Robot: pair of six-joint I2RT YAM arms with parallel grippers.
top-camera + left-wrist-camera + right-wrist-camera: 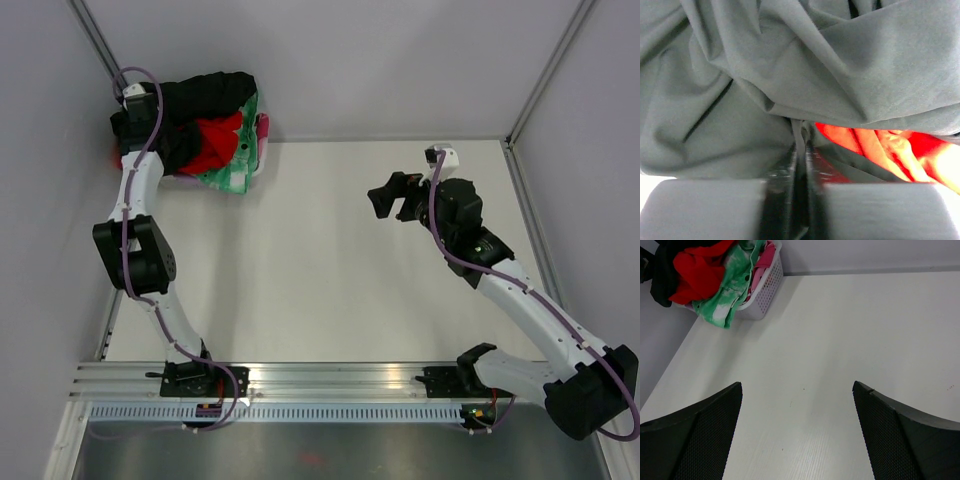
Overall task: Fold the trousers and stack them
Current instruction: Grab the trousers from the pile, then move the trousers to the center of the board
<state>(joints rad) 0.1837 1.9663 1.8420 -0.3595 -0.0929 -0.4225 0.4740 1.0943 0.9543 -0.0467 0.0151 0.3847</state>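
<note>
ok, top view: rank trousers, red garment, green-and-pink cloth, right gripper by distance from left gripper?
1. trousers: pinched in the left gripper, back-left corner.
2. red garment: just right of the gripper.
3. green-and-pink cloth: farther right, past the red.
4. right gripper: open, right of centre.

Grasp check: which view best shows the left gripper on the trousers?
Left wrist: left gripper pinching a fold of trousers, close up. Top external shows only the arm over them; right wrist, the distant pile.

The table (330, 280) lies open; the basket (765, 287), heaped with trousers (200, 95), crowds its far-left corner, seemingly against the wall (50, 120).
</note>
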